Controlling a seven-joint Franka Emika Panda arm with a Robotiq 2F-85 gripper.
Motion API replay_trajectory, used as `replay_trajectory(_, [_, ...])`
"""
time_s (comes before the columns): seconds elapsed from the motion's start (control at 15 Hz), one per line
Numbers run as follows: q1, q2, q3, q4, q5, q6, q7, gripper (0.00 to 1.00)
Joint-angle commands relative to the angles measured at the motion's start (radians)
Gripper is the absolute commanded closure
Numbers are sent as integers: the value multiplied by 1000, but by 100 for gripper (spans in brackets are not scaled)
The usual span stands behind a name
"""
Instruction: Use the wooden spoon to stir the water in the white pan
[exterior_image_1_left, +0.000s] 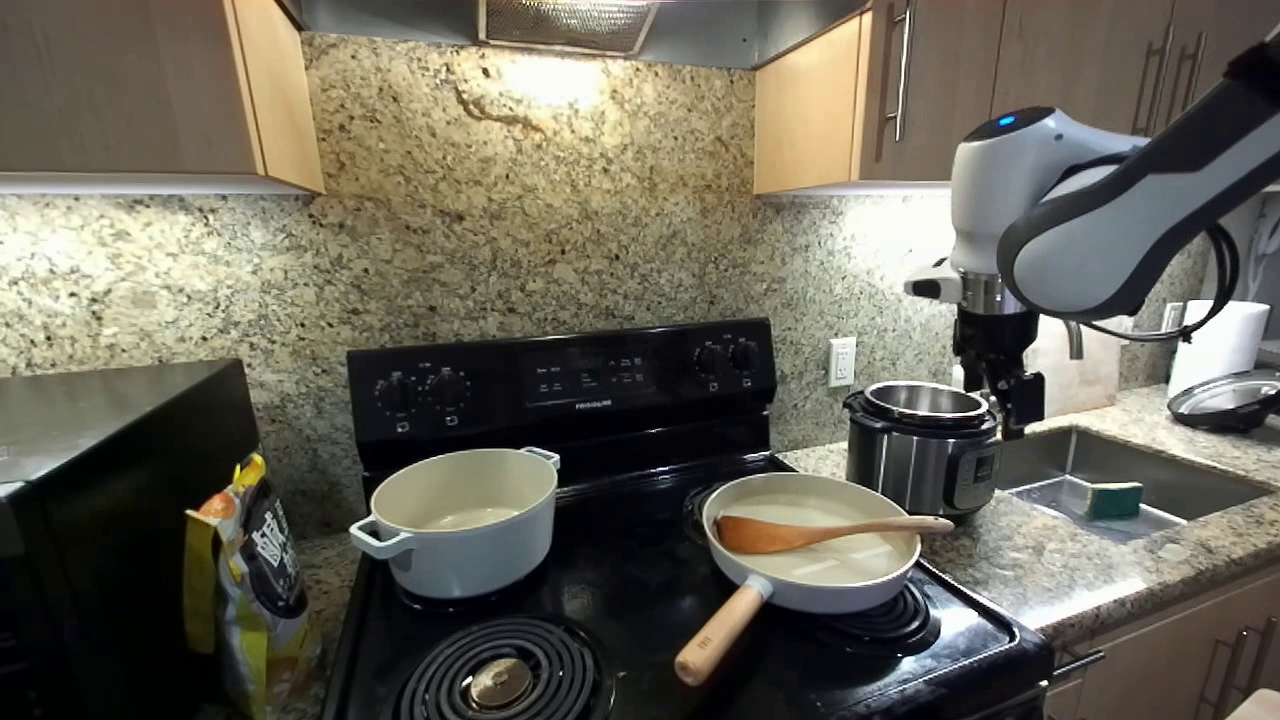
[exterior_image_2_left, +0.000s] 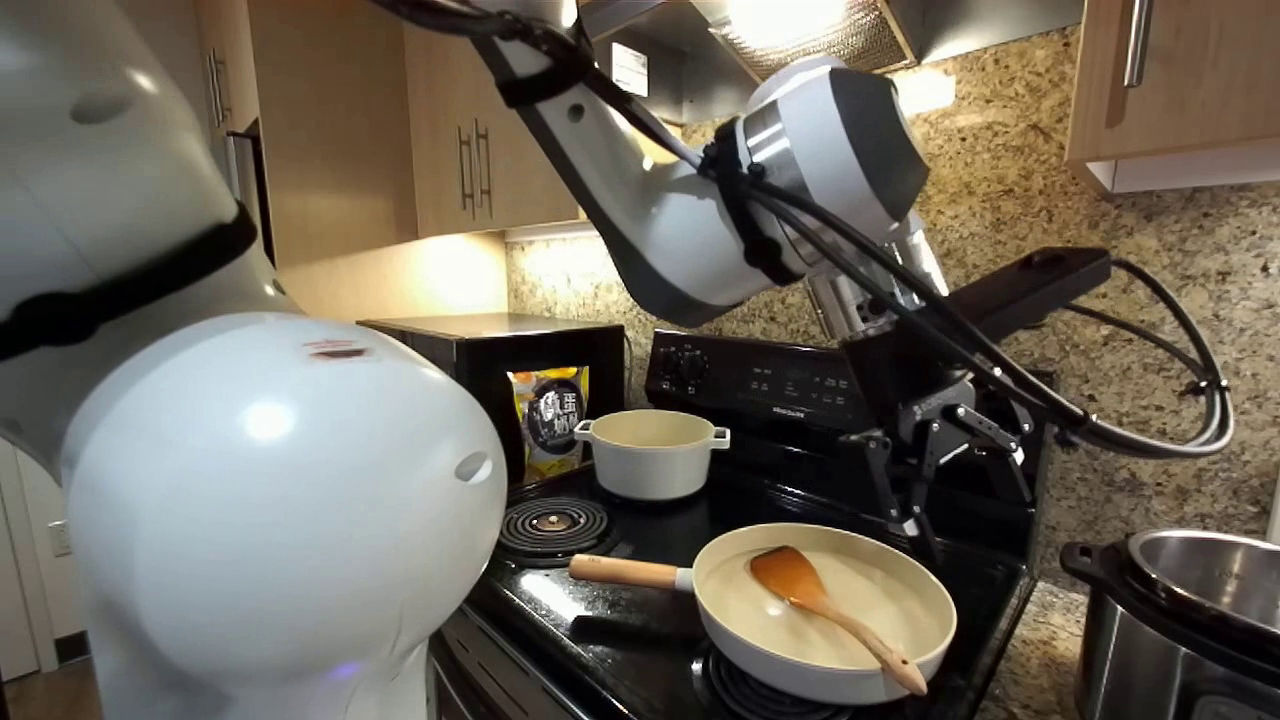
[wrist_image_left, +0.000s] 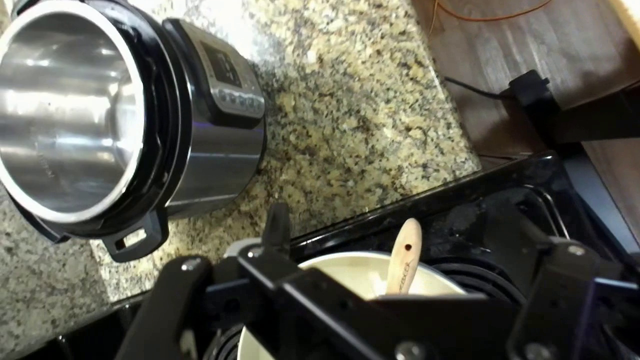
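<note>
Flat orange-brown wooden spoon (exterior_image_2_left: 808, 592) — handle over rim of round white pan (exterior_image_2_left: 800, 683), presumably for grasping. Black end effector (exterior_image_2_left: 965, 512) — spread, empty.

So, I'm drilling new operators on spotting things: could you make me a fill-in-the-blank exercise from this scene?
The wooden spoon rests partly inside the white ____.
The jaws are not shut but ____.
The white pot has ____ side handles.
The sponge sits in the ____.
Missing words: pan; open; two; sink.
</note>
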Motion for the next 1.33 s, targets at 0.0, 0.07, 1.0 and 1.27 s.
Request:
replay_trajectory(0.0, [17,174,-20,45,100,160,-123,0])
replay_trajectory(0.07, [23,219,-21,56,140,190,-163,0])
replay_trajectory(1.0, [-33,512,101,151,786,158,-617,0])
replay_trajectory(1.27, [-78,572,148,207,797,106,-625,0])
